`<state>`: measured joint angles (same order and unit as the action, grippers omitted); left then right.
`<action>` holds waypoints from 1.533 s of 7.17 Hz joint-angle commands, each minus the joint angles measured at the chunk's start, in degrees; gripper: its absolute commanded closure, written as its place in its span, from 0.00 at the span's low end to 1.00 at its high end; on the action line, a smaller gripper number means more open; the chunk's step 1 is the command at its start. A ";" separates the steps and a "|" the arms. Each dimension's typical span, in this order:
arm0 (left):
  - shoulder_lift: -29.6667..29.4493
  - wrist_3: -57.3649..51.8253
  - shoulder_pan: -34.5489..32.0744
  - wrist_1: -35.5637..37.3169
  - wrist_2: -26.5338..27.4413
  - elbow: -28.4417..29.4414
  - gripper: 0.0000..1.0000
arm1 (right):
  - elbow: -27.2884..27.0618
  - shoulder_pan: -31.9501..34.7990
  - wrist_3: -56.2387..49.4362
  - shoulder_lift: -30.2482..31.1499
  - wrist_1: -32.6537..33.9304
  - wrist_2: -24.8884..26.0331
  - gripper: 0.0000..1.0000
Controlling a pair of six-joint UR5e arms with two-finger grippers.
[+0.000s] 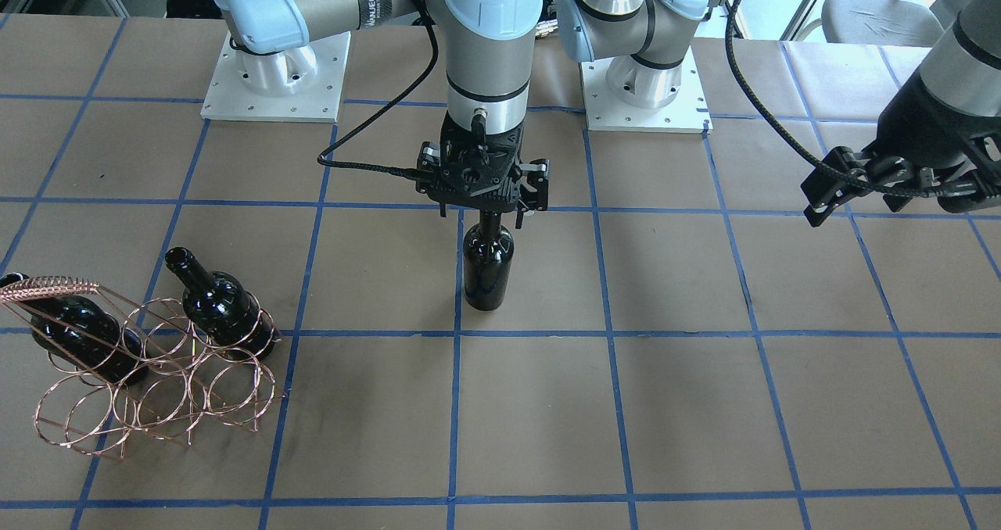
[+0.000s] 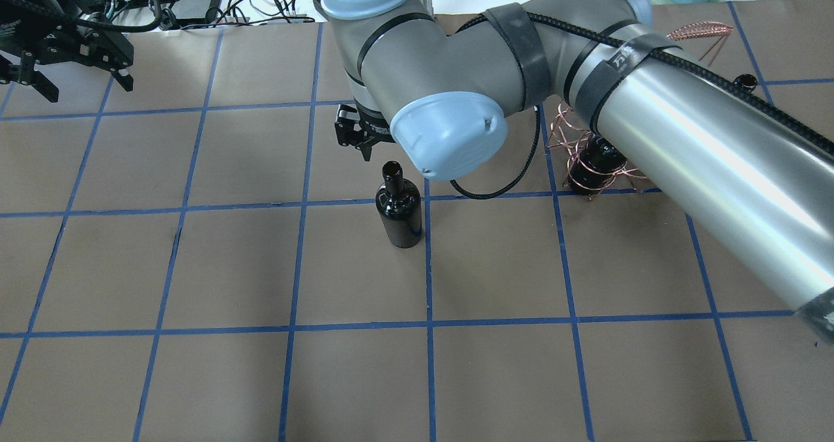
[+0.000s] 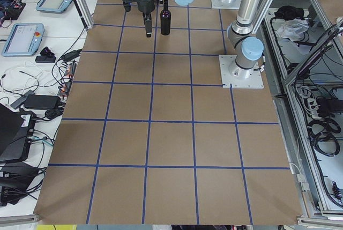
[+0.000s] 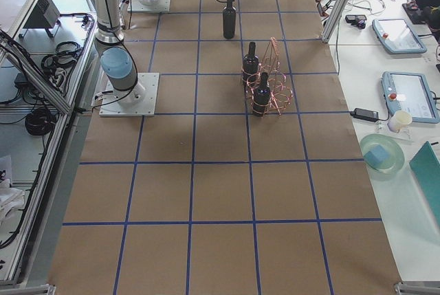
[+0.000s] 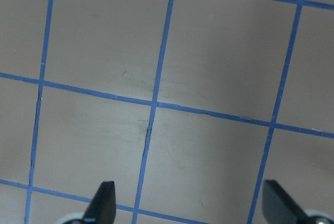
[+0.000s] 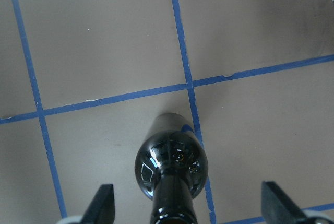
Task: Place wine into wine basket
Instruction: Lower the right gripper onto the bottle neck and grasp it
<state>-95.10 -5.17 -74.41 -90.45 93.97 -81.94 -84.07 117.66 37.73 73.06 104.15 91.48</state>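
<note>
The basket (image 1: 156, 366) held two bottles (image 1: 219, 303); at its two o'clock our right end effector (image 6: 189, 197) hung spread over the third bottle (image 1: 489, 268), ungripped

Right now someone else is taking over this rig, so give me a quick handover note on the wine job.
Right gripper: open, with the neck of the upright wine between its fingers in the wrist view, not clamped.
Left gripper: open, over bare table.
Wine basket: holds two bottles.
Done: those two are in.
Left: grip the standing wine, carry it over and slot it into a free loop.
</note>
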 commanded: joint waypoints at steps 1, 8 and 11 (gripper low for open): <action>0.26 -0.01 -0.38 -0.08 -0.01 -0.59 0.00 | -1.71 0.81 -0.10 -0.55 1.75 -0.25 0.00; 0.35 -0.01 -0.47 -0.52 -0.10 -0.86 0.00 | -2.06 0.81 -0.02 -1.34 2.47 -2.27 0.49; 0.35 -0.01 -0.47 -0.52 -0.19 -0.86 0.00 | -2.06 0.73 -0.55 -1.08 2.46 -2.27 0.77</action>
<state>-94.75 -5.19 -74.88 -90.97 93.81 -82.79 -86.09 118.46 37.40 71.83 106.63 89.25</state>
